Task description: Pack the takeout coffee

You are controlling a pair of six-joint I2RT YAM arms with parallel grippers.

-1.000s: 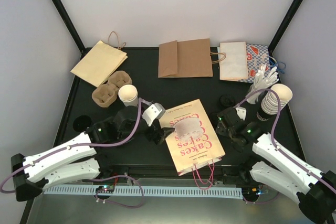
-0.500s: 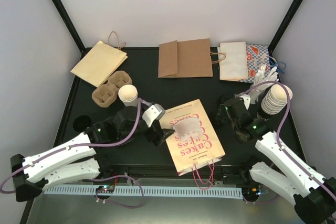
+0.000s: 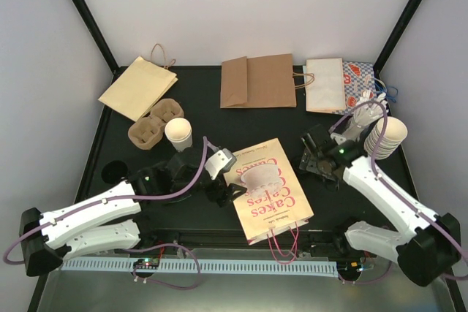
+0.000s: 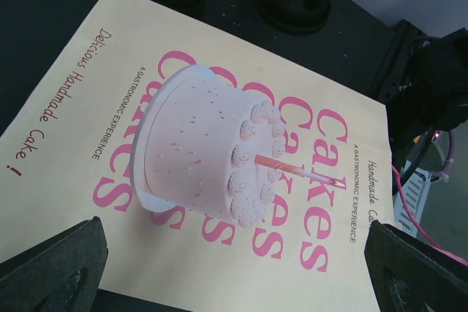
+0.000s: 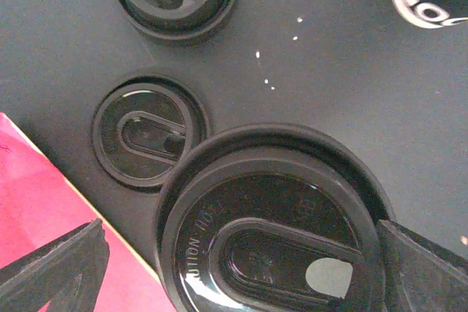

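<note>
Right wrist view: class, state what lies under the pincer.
A large black lid directly below, two more lids beyond, those two on the dark table. Whatever lies beneath the lids is covered and cannot be seen.

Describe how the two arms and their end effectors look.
The left arm and right arm are built alike: white shell links joined by black joints, with a purple cable looping along each. A small green light glows on a black joint of each. The left end effector and right end effector are black, and their fingers show as dark wedges.
</note>
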